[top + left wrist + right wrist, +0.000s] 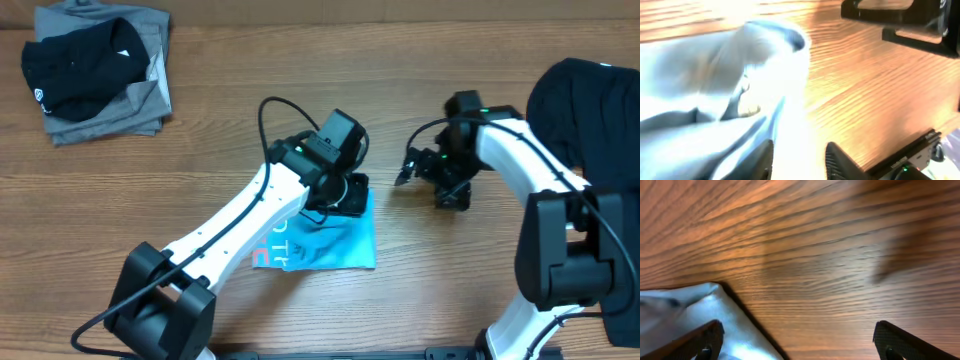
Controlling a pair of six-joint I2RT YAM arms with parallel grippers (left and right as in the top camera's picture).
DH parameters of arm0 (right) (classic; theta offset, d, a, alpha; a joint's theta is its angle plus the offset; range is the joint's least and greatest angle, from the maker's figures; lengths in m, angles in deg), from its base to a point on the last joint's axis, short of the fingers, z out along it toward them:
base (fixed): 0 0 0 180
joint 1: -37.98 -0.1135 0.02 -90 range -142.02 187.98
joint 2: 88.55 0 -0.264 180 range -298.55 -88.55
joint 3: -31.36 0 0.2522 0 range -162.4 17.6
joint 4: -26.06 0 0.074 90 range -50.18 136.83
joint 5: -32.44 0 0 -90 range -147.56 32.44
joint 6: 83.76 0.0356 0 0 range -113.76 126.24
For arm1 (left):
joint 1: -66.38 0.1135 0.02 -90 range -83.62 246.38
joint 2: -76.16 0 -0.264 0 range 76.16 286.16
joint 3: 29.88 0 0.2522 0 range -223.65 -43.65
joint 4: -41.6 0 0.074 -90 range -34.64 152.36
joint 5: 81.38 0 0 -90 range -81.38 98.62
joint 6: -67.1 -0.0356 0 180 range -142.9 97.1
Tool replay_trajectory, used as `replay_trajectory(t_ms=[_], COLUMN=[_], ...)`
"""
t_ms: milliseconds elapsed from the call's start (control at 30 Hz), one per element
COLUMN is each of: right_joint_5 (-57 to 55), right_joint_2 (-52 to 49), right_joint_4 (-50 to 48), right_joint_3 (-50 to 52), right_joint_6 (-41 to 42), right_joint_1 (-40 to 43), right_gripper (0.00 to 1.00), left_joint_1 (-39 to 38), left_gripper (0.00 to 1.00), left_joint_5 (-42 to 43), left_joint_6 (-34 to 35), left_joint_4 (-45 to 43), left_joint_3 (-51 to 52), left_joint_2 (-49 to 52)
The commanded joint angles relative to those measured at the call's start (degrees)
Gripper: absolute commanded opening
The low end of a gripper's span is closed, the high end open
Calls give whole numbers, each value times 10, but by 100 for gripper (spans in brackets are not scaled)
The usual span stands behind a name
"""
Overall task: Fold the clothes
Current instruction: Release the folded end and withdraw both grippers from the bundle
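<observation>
Shirt [335,240] beneath left pincer [799,149], released, jaws parted; right pincer [797,330] spread wide, beside.

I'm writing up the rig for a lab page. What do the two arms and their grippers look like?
The left arm and right arm have white tubular links joined by black joint housings. Each ends in a black two-finger gripper: the left gripper and right gripper. A thin black cable loops by the left wrist, and small green lights glow near both wrists.
</observation>
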State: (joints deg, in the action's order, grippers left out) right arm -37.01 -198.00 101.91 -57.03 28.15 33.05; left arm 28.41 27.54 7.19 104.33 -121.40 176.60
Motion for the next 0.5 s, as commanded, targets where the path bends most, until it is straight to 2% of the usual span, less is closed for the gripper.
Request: replay_trajectory(t_ms=[0,167,267,400,467], right_joint_5=[48,57,57,57,59], right_joint_2=[20,25,35,62,78], right_joint_4=[5,23,44,68,77], right_joint_3=[-12,-15,-27,-47,-54], right_joint_6=[-31,-41,-48,-52,-52], right_joint_1=[23,43,47,48,48], right_gripper=[100,100,100,100,100], left_joint_1=[-20,-35,-22,19,49], left_gripper=[46,44,45,47,53], left_joint_5=[21,20,3,-67,-117], left_joint_6=[0,-26,-40,-44,-44], left_joint_4=[-14,-27,15,134,200], left_joint_3=[-11,-18,-56,-144,-189], left_joint_2=[5,3,-3,-14,-17])
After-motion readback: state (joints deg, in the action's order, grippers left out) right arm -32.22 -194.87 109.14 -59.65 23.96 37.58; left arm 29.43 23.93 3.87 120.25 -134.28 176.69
